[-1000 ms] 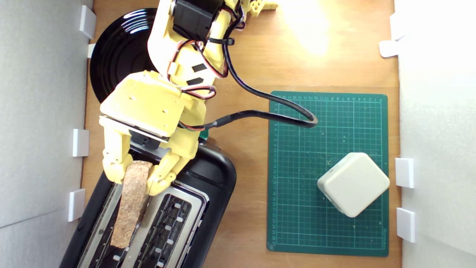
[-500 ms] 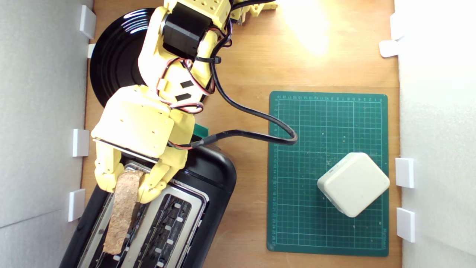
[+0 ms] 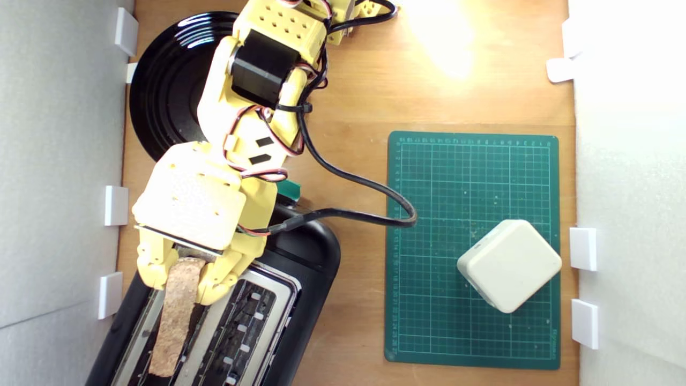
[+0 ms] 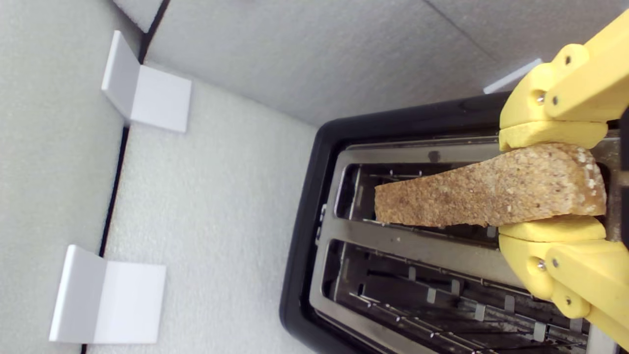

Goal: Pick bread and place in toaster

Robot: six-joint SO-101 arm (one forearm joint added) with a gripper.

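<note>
The bread (image 3: 174, 316) hangs crust-up over the toaster (image 3: 300, 300) slot nearer the exterior view's left, in line with it (how deep its lower edge sits, I cannot tell). The yellow gripper (image 3: 182, 281) clamps its thicker end. On the desk (image 3: 348, 80), a black plate (image 3: 166, 86) lies behind the arm; a cream block (image 3: 509, 265) rests on the green mat (image 3: 455, 177).

Bread (image 3: 174, 316): brown-crusted wedge, edge-up, over toaster (image 3: 300, 268) slot nearest exterior view's left.
</note>
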